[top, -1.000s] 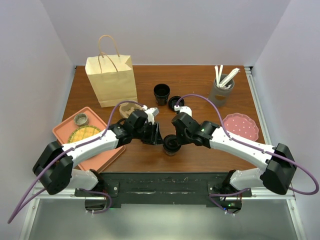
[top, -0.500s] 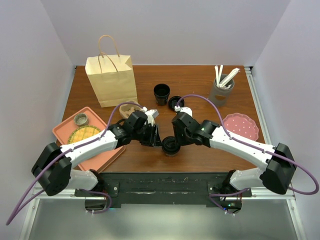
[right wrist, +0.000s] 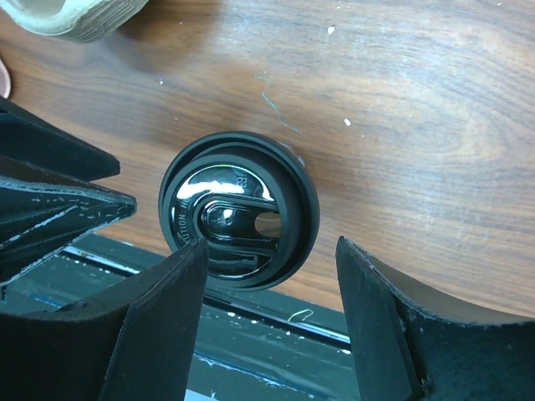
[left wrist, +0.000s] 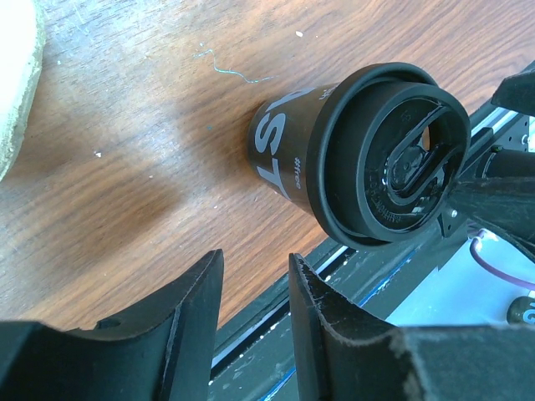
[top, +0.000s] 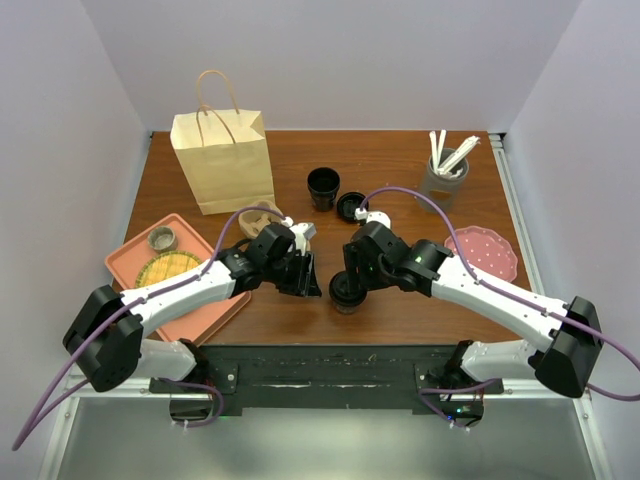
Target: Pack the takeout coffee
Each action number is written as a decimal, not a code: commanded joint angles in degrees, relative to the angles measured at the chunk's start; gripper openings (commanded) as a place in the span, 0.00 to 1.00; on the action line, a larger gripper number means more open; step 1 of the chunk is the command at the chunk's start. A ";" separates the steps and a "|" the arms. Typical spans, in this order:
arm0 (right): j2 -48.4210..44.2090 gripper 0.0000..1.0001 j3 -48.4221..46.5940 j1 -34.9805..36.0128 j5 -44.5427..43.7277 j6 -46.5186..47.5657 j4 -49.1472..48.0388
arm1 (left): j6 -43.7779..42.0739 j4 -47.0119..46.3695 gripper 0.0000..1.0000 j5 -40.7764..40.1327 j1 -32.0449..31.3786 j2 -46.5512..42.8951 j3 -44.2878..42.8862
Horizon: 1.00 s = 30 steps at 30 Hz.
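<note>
Right arm has swung outward; right tool [right wrist: 272, 246] now directly above takeout coffee [top: 345, 291], jaws wide, empty, straddling lid untouched. It stands upright, lower centre of top view, near desk [top: 400, 170] front edge. Left tool [left wrist: 256, 266] just left of it, gap narrow, empty. Right nearer.

We find the takeout coffee [top: 345, 291] at the near edge boxed in: left gripper [left wrist: 255, 269] close on its left, right gripper [right wrist: 272, 245] spread wide over it. Toward the far edge, a lidless cup [top: 323, 187] and loose lid [top: 351, 207] interrupt the bare wood between paper bag [top: 222, 162] and utensil holder [top: 442, 183].
</note>
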<state>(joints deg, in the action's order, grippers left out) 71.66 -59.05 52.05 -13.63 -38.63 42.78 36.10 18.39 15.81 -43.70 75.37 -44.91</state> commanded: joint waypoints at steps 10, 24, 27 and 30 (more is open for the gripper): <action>-1.35 0.70 -0.55 -5.11 6.15 2.94 -2.44 | 0.73 -1.34 0.44 0.88 -0.24 -2.25 -3.00; 1.38 0.69 1.57 -9.07 18.11 9.19 -5.60 | 3.63 -5.47 0.47 2.64 -0.24 -2.51 -1.41; 2.17 0.69 2.00 -9.16 18.64 9.54 -6.22 | 4.07 -6.61 0.47 3.26 -0.24 -2.08 -0.89; 2.87 0.69 2.18 -9.25 18.81 9.89 -6.22 | 4.33 -7.14 0.47 3.79 -0.24 -1.20 -0.97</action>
<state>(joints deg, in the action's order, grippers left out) 73.95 -57.39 43.18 3.09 -30.44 38.50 39.13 14.46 17.76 -43.77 74.22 -45.54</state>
